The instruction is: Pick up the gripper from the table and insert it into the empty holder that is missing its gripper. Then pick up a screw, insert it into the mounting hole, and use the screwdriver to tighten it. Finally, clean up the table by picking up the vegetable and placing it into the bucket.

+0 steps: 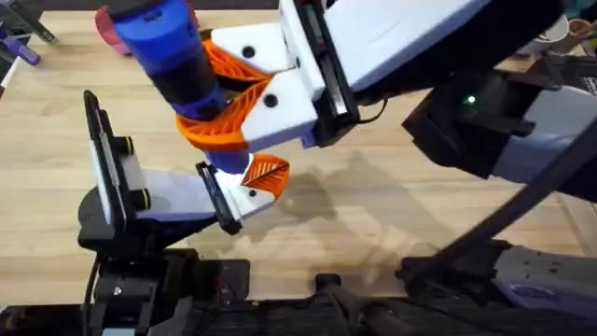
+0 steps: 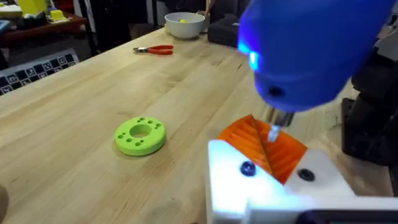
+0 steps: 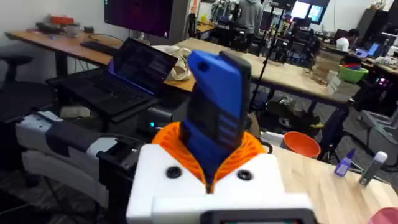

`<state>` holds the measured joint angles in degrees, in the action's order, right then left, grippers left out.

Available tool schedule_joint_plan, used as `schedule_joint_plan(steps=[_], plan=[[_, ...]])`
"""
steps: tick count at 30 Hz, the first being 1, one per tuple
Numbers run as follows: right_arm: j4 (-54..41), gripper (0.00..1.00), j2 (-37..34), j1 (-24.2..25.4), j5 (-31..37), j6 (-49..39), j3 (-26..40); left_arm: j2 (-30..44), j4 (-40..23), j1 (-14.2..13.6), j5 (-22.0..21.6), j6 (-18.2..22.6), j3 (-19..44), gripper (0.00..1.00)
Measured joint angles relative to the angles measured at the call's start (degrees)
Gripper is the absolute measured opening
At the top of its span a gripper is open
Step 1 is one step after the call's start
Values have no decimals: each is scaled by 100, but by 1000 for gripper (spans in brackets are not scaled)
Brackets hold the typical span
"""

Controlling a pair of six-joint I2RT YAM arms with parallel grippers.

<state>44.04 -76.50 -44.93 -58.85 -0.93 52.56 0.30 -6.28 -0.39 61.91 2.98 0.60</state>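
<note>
My right gripper (image 1: 229, 93) reaches across to the table's left and is shut on the blue screwdriver (image 1: 173, 51), holding it upright between orange ribbed pads (image 3: 249, 146). The screwdriver's thin metal tip (image 2: 273, 132) points down onto the orange pads (image 2: 264, 149) of my left gripper (image 1: 264, 177). That gripper sits low over the table with its white fingers (image 2: 273, 180) together, and nothing shows between them. The loose gripper, the holder, the screw and the vegetable are out of view, but the orange bucket is in view.
A bright green ring-shaped disc (image 2: 140, 135) lies on the wooden table (image 1: 392, 205) beside the left gripper. Red-handled pliers (image 2: 155, 50) and a white bowl (image 2: 185, 23) sit at the far edge. The right arm (image 1: 448, 56) spans the table's upper right.
</note>
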Motion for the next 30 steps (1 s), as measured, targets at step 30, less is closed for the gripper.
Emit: schedule_joint_plan(steps=[30], plan=[[-16, 12, -200, 19, 11, -2, 26, -1, 0, 0, 0, 0, 0, 12]])
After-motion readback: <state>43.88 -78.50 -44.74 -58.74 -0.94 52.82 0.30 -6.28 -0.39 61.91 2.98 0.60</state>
